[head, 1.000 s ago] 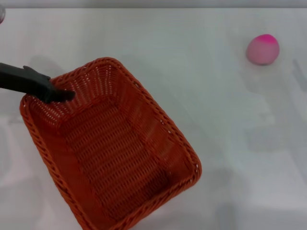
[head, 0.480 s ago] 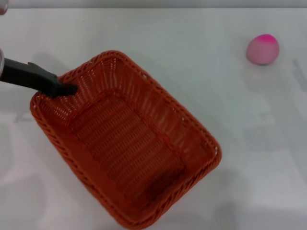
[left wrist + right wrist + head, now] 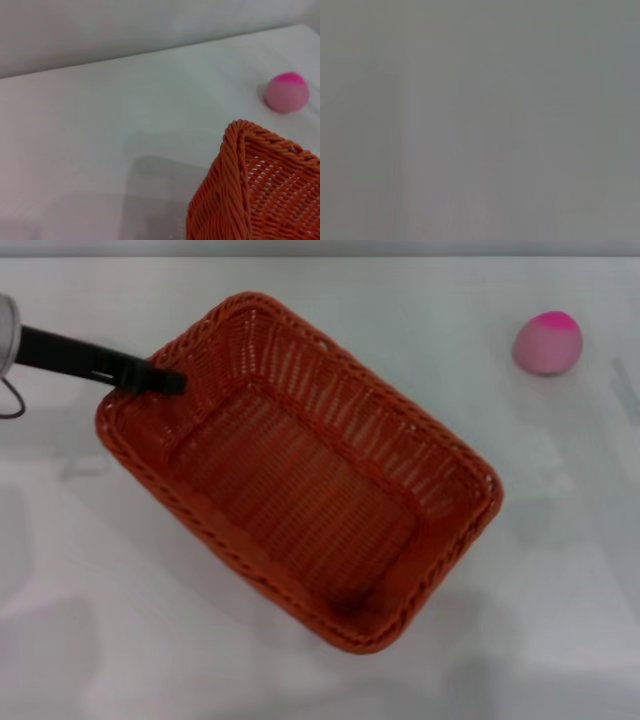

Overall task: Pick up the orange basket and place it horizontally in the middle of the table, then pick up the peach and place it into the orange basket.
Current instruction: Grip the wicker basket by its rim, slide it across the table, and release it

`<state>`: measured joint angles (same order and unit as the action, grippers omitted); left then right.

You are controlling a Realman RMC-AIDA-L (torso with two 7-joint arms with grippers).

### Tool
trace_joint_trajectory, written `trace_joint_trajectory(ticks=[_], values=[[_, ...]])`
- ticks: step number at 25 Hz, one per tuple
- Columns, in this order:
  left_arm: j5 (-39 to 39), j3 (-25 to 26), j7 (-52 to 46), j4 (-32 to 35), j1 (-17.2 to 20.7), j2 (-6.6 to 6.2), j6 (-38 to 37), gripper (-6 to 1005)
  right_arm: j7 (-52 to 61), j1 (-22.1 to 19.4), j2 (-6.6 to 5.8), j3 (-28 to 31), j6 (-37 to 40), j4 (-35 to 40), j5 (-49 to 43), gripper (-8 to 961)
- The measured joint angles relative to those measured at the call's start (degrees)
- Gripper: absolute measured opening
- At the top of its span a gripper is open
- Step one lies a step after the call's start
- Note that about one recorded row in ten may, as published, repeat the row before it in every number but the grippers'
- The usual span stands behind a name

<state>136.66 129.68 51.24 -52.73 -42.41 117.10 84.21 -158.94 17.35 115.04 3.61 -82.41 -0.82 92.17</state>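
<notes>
The orange basket (image 3: 300,490) lies slantwise on the white table (image 3: 560,560), its long side running from far left to near right, and it is empty. My left gripper (image 3: 162,381) reaches in from the left and is shut on the basket's rim at its far-left corner, with one black finger inside the wall. The left wrist view shows a corner of the basket (image 3: 240,190) close up, with the peach (image 3: 286,92) beyond it. The pink peach (image 3: 547,342) rests on the table at the far right, well apart from the basket. My right gripper is out of view.
White tabletop surrounds the basket on all sides, with the widest open stretches at the near left and the right. The table's far edge (image 3: 320,256) runs along the top of the head view. The right wrist view shows only flat grey.
My left gripper has carried the basket's held corner away from me and to the right. The whole basket has shifted farther and rightward and swung closer to horizontal. The peach has not moved.
</notes>
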Motion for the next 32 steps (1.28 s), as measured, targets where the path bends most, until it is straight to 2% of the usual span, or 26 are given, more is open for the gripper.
trace_joint_trajectory(ticks=[10, 18, 20, 25, 32], values=[[-2.8, -0.3, -15.1, 0.0, -1.4, 1.52, 0.4, 150, -0.2, 0.1, -0.01, 0.0, 0.8, 0.9, 0.0, 823], [-6.2, -1.1, -26.9, 0.2, 0.3, 2.0, -2.5, 150, -0.1, -0.2, -0.09, 0.0, 1.8, 2.2, 0.0, 822], [-7.1, -3.4, -30.2, 0.4, 0.8, 2.11, -4.1, 150, 0.0, -0.2, -0.09, 0.0, 2.2, 2.4, 0.0, 822], [-11.3, -13.0, -40.2, -0.1, 2.9, 2.18, -9.6, 151, -0.3, -0.2, -0.16, -0.1, 2.8, 2.9, -0.1, 822], [-11.5, -14.8, -43.8, 1.7, 2.6, 2.48, -12.7, 151, -0.4, -0.6, -0.18, -0.2, 3.5, 3.2, -0.2, 822]])
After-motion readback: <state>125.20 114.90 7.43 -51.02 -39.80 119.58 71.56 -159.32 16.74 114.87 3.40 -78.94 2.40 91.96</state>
